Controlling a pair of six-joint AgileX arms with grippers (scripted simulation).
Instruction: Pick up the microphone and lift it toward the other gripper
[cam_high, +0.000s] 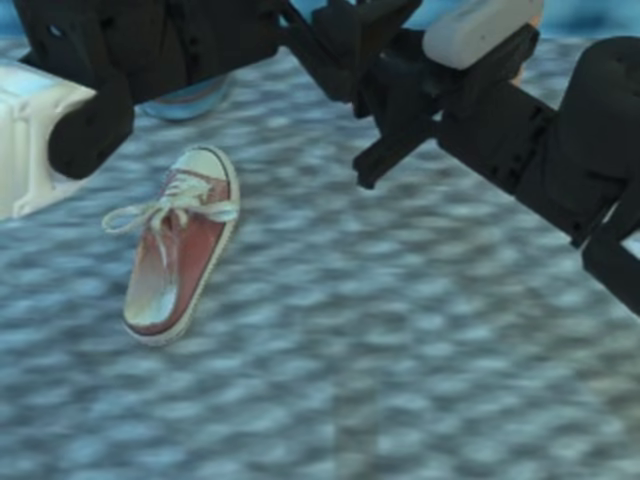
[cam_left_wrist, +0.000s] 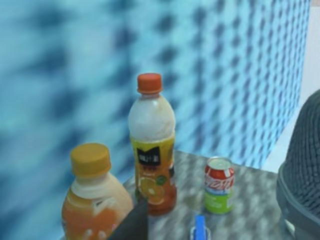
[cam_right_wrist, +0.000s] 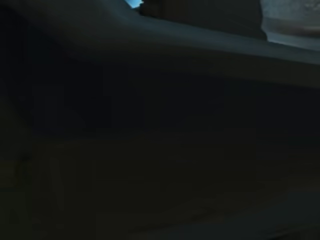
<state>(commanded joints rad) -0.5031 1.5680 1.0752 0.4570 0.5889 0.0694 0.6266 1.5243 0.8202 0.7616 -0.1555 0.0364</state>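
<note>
The microphone's round grey mesh head (cam_left_wrist: 302, 170) hangs in the air at the edge of the left wrist view, very close to the camera. Its black handle is hidden. My right gripper (cam_high: 385, 140), on the arm with the cream-white pod (cam_high: 480, 30), reaches in from the right to the top middle and holds the microphone up there, though the grip itself is hidden. My left gripper (cam_high: 340, 40), on the arm with the boxy white housing (cam_high: 25, 140), meets it there and is open. One dark finger (cam_left_wrist: 132, 225) stands far from the mesh head. The right wrist view is dark.
A red-and-white shoe (cam_high: 180, 240) lies on the table at the left. In the left wrist view a tall orange-juice bottle (cam_left_wrist: 152, 145), a squat orange bottle (cam_left_wrist: 92, 200), a red-and-green can (cam_left_wrist: 219, 185) and a small blue item (cam_left_wrist: 200, 230) stand near the back wall.
</note>
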